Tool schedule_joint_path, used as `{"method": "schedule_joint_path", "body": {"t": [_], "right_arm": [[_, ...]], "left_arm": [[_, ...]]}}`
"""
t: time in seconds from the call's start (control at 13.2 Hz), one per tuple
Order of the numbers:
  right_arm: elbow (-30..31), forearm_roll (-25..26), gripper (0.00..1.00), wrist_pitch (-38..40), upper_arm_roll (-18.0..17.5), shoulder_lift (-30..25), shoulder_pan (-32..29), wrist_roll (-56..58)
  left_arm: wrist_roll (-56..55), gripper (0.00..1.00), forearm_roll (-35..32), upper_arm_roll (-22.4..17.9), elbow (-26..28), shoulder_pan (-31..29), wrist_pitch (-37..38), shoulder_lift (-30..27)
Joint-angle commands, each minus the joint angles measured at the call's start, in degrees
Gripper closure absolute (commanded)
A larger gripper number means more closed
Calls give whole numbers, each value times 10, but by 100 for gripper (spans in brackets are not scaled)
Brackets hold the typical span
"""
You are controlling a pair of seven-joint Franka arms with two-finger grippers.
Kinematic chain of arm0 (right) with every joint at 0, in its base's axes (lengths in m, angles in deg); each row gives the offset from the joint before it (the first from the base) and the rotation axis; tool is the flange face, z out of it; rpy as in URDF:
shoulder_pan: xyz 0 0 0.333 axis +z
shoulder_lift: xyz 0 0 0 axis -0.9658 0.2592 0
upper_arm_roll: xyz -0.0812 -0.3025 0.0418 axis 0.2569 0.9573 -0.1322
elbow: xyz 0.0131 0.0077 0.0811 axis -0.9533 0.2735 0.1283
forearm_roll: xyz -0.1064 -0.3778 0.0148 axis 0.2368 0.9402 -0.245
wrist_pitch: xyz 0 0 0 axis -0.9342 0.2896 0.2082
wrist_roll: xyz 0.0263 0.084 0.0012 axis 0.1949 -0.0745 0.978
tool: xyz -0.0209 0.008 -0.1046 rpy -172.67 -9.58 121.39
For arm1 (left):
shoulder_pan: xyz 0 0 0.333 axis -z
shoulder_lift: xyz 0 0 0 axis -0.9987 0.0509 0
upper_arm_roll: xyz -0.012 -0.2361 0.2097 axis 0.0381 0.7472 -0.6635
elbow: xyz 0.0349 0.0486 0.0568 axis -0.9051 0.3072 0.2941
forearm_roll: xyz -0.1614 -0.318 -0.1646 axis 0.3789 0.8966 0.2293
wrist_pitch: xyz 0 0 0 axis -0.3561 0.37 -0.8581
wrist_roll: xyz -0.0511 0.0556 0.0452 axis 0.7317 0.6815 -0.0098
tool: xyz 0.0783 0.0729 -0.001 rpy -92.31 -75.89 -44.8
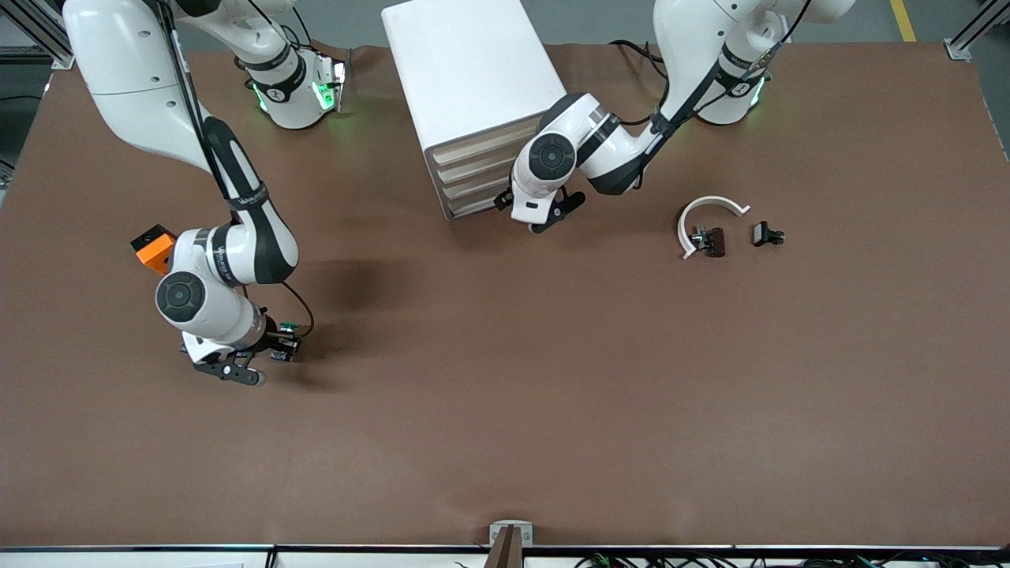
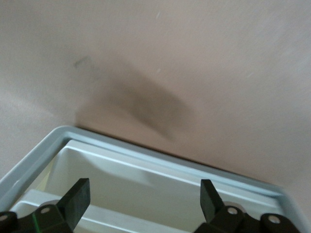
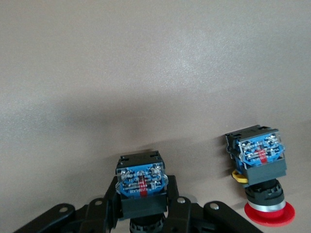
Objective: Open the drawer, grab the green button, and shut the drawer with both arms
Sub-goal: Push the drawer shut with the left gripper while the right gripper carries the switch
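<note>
My right gripper [image 1: 272, 345] is low over the table toward the right arm's end, shut on the button [image 1: 289, 326]. In the right wrist view the button [image 3: 141, 175] sits between the fingers of that gripper [image 3: 142, 201]. Its bluish base points away and its cap is hidden. A spot of green shows on it in the front view. My left gripper [image 1: 550, 214] hangs open in front of the white cabinet [image 1: 465, 71], by its lower drawer fronts [image 1: 472, 197]. In the left wrist view the drawer [image 2: 160, 156] lies under that gripper [image 2: 144, 188], with nothing gripped.
A red-capped button [image 3: 261, 182] lies on the table close beside the held one. An orange box [image 1: 154, 248] sits by the right arm's wrist. Toward the left arm's end lie a white curved piece [image 1: 708, 211] and two small dark parts [image 1: 714, 242] [image 1: 767, 234].
</note>
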Motion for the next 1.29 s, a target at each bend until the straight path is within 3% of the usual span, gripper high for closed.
{"method": "schedule_joint_path", "body": {"t": [0.0,0.3,0.38,0.46,0.53,0.91,1.22], "right_arm": [[12,10,100,-4,-6,-8,8,-36],[13,10,100,-3,-6,-8,13,-36],[13,10,96,0,-6,-8,12,-36],[12,10,18,1,-6,-8,8,-36],[12,10,0,2,-6,-8,6,-36],[-9,11,0,51,-5,-33,3,-20],[-70,10,0,193,-6,-71,-10,20]], "left_arm": [[3,0,-43,4,-52,-68,86,-13],[3,0,-131,4,-124,-142,179,-18],[5,0,-153,4,-133,-160,202,-26],[15,0,-184,4,-137,-174,215,-36],[31,0,-221,5,-135,-182,220,-44],[159,0,-255,6,-139,-244,225,-112],[298,0,-253,5,-174,-295,246,-156]]}}
